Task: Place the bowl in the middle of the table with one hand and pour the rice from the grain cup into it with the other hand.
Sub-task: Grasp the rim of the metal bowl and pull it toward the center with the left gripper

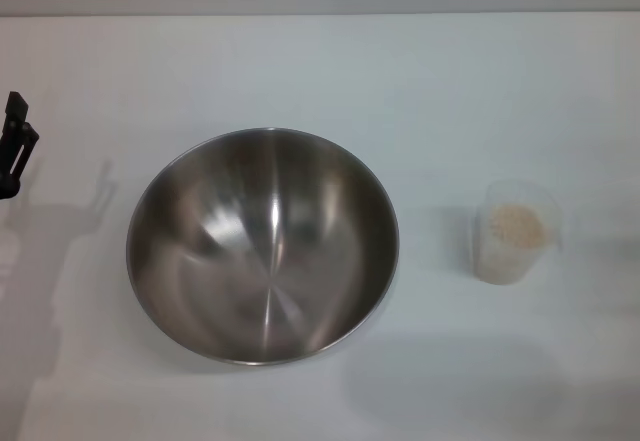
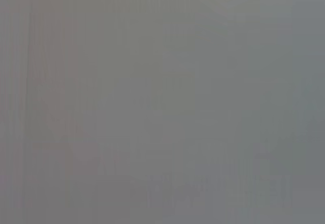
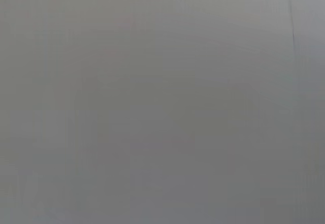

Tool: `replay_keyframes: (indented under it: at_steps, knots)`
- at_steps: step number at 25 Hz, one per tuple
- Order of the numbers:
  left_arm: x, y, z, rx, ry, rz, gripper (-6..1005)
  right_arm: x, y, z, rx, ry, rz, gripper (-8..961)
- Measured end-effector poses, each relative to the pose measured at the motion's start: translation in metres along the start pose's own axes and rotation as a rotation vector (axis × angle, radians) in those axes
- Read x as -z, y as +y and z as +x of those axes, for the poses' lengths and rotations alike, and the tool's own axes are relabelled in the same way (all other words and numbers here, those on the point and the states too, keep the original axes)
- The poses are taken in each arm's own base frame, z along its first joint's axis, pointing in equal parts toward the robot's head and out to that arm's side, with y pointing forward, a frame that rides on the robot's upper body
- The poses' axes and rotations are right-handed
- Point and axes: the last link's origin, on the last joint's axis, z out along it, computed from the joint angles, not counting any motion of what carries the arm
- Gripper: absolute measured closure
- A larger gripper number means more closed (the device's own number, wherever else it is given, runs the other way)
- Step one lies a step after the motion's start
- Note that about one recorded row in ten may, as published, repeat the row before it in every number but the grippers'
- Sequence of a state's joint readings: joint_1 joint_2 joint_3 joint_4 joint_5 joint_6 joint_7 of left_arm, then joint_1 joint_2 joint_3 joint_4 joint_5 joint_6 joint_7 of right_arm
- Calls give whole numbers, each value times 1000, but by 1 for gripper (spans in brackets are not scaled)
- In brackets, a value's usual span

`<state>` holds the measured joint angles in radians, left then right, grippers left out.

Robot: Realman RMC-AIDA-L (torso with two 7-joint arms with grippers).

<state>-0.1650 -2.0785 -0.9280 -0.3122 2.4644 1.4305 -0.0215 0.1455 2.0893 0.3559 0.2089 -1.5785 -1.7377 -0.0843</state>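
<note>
Bowl (image 1: 262, 246) apart from left gripper (image 1: 14, 147)

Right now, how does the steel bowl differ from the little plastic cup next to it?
The bowl is shiny stainless steel; the grain cup is translucent clear plastic. The bowl is far wider than the cup. The bowl is empty, while the cup holds a heap of rice. The bowl sits left of centre, the cup apart to its right. Both stand upright on the white table, untouched by any gripper.

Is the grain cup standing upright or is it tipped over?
Upright. The grain cup stands on the table to the right of the bowl, mouth up, with rice inside it.
</note>
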Motion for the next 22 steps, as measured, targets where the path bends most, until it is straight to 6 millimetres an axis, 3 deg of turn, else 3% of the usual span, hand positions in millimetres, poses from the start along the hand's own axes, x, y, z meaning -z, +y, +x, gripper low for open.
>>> replay_keyframes:
  at_steps: [11,13,14,15,16,18,21,22]
  knots:
    - [-4,4,3,6,13,-19,137,0,0,0,-1,-1,0,115]
    - [-14,3,4,21,3,-25,137,0,0,0,-1,-2,0,115]
    - [-30,-3,9,31,-9,-28,137,0,0,-1,-1,-4,1,115]
    - [-30,-3,9,31,-9,-28,137,0,0,-1,-1,-4,1,115]
    - [-46,-6,14,37,-30,-47,137,0,0,-2,-1,-11,1,115]
    - [-53,-8,16,36,-52,-61,136,0,0,-3,-1,-17,2,115]
    - [-86,-14,39,-6,-145,-121,136,1,0,-3,-1,-18,3,115]
    - [-86,-14,39,-6,-145,-121,136,1,0,-3,-1,-18,3,115]
